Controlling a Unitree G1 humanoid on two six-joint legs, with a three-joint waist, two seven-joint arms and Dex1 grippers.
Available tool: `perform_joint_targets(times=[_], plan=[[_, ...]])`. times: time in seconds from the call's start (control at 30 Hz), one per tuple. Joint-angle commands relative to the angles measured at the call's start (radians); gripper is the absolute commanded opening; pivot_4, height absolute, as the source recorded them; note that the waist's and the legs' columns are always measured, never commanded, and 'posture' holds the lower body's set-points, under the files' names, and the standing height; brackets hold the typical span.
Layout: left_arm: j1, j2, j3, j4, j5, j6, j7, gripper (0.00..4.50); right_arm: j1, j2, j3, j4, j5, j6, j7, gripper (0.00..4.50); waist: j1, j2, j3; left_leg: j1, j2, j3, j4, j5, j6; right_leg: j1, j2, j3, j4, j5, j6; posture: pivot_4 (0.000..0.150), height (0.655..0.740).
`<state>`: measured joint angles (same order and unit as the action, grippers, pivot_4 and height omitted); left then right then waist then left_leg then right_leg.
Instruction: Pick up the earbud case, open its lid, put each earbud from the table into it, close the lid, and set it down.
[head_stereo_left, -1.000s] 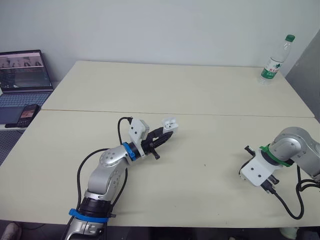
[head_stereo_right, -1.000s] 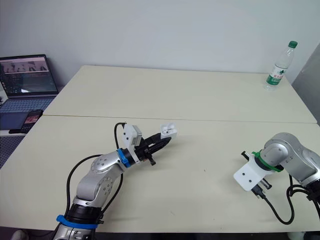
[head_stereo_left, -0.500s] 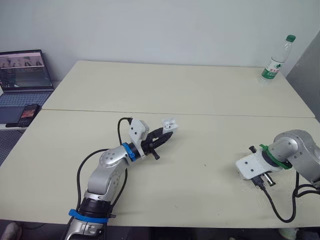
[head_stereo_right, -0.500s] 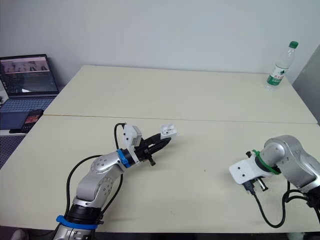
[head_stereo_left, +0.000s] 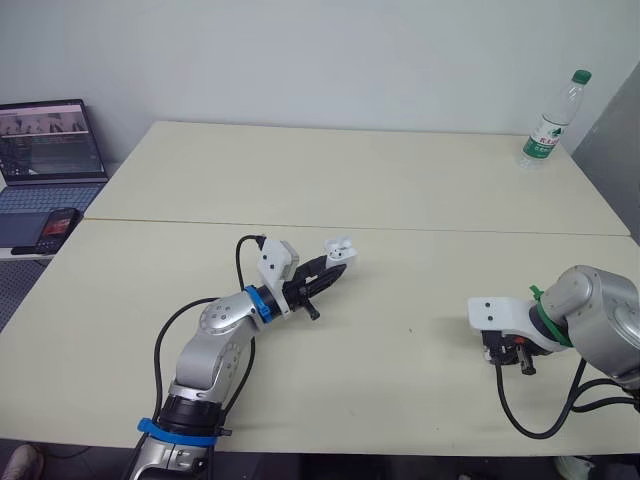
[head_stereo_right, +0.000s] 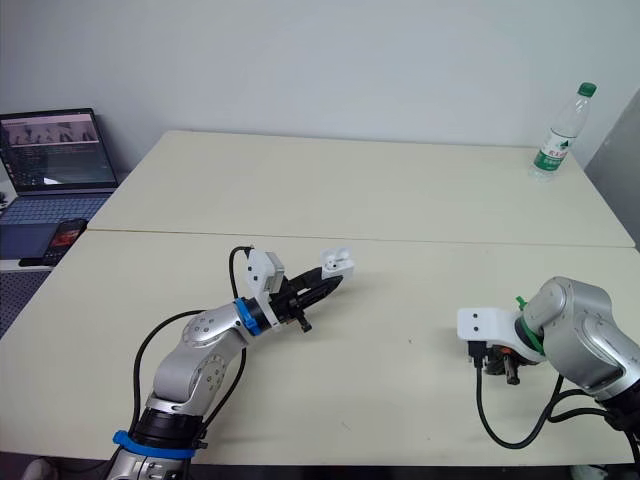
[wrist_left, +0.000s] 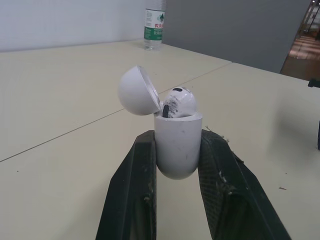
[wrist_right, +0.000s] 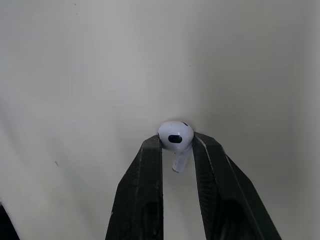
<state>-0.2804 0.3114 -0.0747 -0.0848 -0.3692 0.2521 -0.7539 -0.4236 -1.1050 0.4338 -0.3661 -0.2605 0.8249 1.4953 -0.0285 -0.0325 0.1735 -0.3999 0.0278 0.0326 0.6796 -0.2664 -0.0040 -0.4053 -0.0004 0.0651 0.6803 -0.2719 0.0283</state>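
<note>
My left gripper (head_stereo_left: 330, 273) is shut on the white earbud case (wrist_left: 177, 145), held just above the table (head_stereo_left: 330, 180) near its middle. The case's lid (wrist_left: 139, 91) stands open, tipped back, and one white earbud (wrist_left: 178, 102) sits inside. My right gripper (wrist_right: 176, 145) is shut on a second white earbud (wrist_right: 176, 136), its stem pointing down between the fingers, above bare tabletop. From the head camera that right gripper (head_stereo_left: 512, 358) hangs low over the table at the right, its fingers pointing down.
A plastic water bottle (head_stereo_left: 548, 125) stands at the table's far right corner. A laptop (head_stereo_left: 48, 150) and a phone (head_stereo_left: 58, 224) lie on a side surface to the left. A seam (head_stereo_left: 450, 230) runs across the table between the two halves.
My right arm has turned its wrist nearly in place, and the gripper still points down at the table. The left gripper and the open case have stayed put.
</note>
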Motion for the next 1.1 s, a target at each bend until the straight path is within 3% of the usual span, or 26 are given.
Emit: perform_joint_targets(times=[0.03, 0.53, 0.73, 0.9, 1.1], plan=[[-0.01, 0.002, 0.0, -0.031, 0.001, -0.015, -0.002, 0.77, -0.011, -0.012, 0.003, -0.019, 0.005, 0.002, -0.017, 0.79, 0.0, 0.0, 0.0, 0.0, 0.0, 0.0, 0.0, 0.0, 0.0, 0.0, 0.0, 0.0, 0.0, 0.0, 0.0, 0.15, 0.7389], [-0.002, 0.004, 0.0, -0.038, 0.002, -0.016, -0.001, 0.77, -0.004, -0.019, 0.002, -0.038, 0.028, -0.001, -0.032, 0.79, -0.001, 0.0, 0.0, 0.0, 0.0, 0.0, 0.0, 0.0, 0.0, 0.0, 0.0, 0.0, 0.0, 0.0, 0.0, 0.15, 0.7389], [-0.004, 0.0, 0.001, -0.033, 0.001, -0.019, 0.0, 0.77, -0.09, 0.057, -0.047, -0.051, 0.112, 0.098, -0.043, 0.79, -0.005, 0.0, 0.0, 0.0, 0.001, 0.001, 0.0, 0.0, 0.0, 0.0, 0.001, 0.0, 0.0, 0.0, 0.0, 0.15, 0.7389], [-0.004, -0.017, 0.019, -0.044, -0.027, -0.001, 0.017, 0.77, -0.221, 0.274, -0.228, -0.047, 0.282, 0.287, -0.16, 0.79, -0.004, 0.0, 0.0, 0.0, 0.001, 0.0, 0.0, 0.0, 0.0, 0.0, 0.002, 0.0, 0.0, 0.0, 0.0, 0.15, 0.7389], [-0.043, -0.06, 0.034, -0.083, -0.082, 0.052, 0.063, 0.77, -0.321, 0.689, -0.538, -0.099, 0.406, 0.478, -0.469, 0.79, 0.0, -0.001, 0.0, -0.002, 0.0, -0.003, 0.0, 0.0, 0.0, -0.001, 0.001, -0.001, 0.0, 0.0, 0.0, 0.15, 0.7389]])
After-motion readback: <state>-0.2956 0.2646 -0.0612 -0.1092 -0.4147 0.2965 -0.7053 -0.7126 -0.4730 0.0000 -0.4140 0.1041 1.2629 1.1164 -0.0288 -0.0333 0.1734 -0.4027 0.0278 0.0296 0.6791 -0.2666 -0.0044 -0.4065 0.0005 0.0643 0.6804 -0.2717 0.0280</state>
